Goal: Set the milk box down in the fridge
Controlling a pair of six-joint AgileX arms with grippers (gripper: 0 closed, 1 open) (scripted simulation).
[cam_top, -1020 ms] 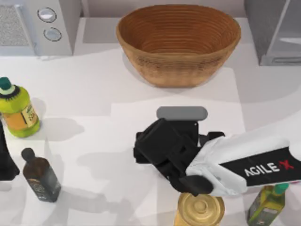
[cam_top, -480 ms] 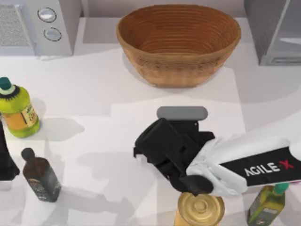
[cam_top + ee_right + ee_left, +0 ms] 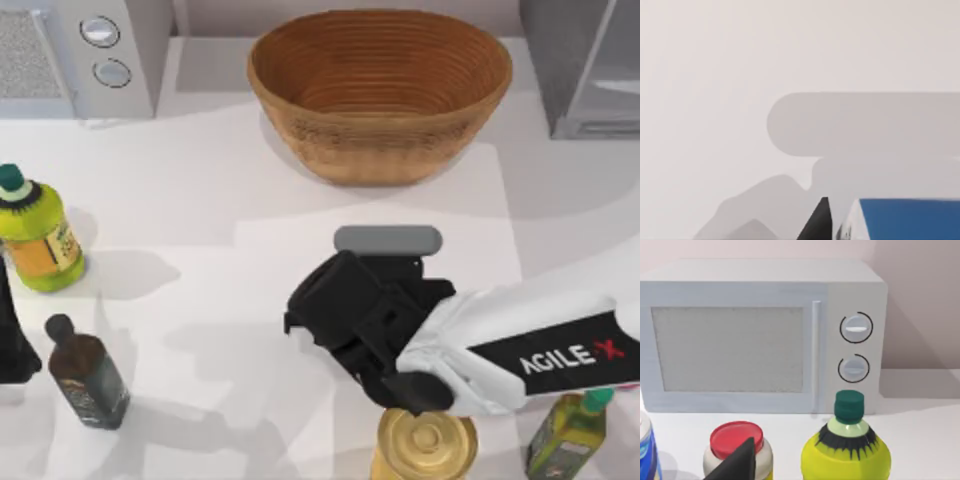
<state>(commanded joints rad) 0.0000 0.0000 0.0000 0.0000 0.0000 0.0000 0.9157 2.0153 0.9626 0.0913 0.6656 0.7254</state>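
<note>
The milk box (image 3: 907, 217), a small carton with a blue upper part, showed in the right wrist view just beside a dark fingertip (image 3: 818, 222) of the right gripper (image 3: 345, 315); whether those fingers were clamped on it I could not tell. That gripper sat over the middle of the white table (image 3: 200, 200), toward its near edge. The large plain grey fridge (image 3: 585, 65) stood at the far right corner, well apart from the gripper. A woven brown basket (image 3: 380, 85) sat at the far edge between the fridge and a grey microwave with two round dials (image 3: 80, 55). The left gripper (image 3: 737, 465) was parked near the left edge, beside a yellow-green bottle with a green cap (image 3: 35, 235).
</note>
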